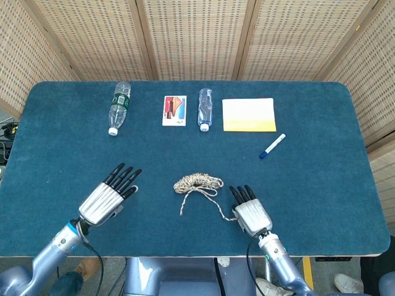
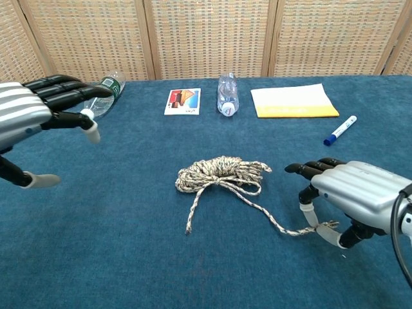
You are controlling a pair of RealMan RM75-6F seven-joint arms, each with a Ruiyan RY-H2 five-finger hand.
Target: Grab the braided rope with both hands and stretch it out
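Table [image 1: 321, 197]: blue cloth under both my hands. Left hand [image 1: 110, 196] hovered with fingers spread, holding nothing, well left of the rope [image 1: 197, 183]. Right hand [image 2: 353, 198] pinched one rope end; the coil lay just left of it.

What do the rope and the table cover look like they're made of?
Rope: braided fibre, likely cotton or synthetic; matte, mottled tan and dark strands, with a frayed end at the right robot hand. Table cover: probably felt or short-pile fabric; matte blue with a fuzzy texture.
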